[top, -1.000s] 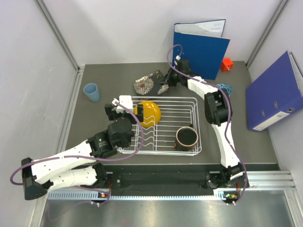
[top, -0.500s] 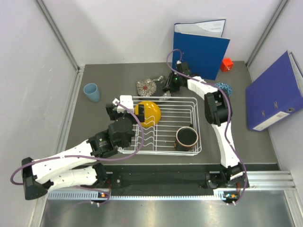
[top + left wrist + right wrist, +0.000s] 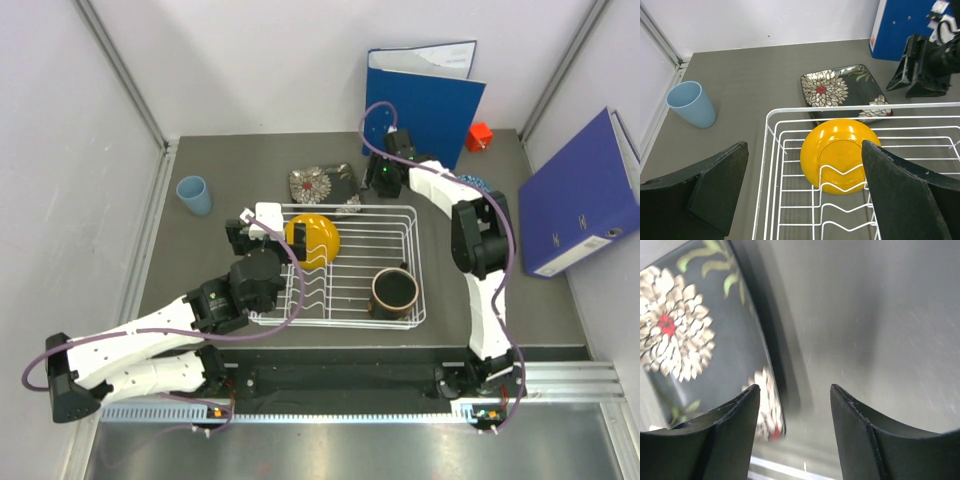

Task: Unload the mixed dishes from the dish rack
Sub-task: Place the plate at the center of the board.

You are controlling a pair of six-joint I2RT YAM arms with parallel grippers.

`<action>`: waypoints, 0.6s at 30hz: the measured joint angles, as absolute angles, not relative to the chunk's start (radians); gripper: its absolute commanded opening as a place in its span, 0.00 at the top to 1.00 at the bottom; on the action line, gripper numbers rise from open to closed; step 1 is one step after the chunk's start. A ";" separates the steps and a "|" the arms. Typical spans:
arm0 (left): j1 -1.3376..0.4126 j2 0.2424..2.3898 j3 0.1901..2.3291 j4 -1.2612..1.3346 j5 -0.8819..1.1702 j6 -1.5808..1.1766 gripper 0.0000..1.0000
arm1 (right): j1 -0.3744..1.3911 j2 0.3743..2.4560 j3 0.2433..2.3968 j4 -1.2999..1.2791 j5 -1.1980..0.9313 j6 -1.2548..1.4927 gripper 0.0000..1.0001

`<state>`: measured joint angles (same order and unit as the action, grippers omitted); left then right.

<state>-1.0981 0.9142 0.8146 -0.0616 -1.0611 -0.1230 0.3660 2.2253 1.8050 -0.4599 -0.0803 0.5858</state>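
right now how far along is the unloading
Done: black square plate, light blue cup and speckled bowl sit on the table outside the dish rack. In hand: nothing; right gripper is open beside the plate, left gripper open facing the yellow dish. Left: yellow dish and brown mug are in the rack.

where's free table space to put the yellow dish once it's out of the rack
Widest bare table: back left, between the light blue cup and the floral square plate. Crowded back right around the right gripper, blue binder and red block.
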 measured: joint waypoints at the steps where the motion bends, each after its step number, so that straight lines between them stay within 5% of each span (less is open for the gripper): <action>1: -1.098 0.914 0.815 -0.062 -1.060 -0.124 0.01 | 0.366 2.199 1.784 -0.461 -0.075 0.582 0.41; 12: -1.077 0.949 0.821 -0.100 -1.002 -0.125 0.01 | 0.422 1.825 1.670 -0.397 -0.055 0.561 0.41; 18: -0.825 1.052 0.938 -0.210 -0.723 -0.203 0.01 | 0.489 1.604 1.555 -0.332 -0.056 0.538 0.41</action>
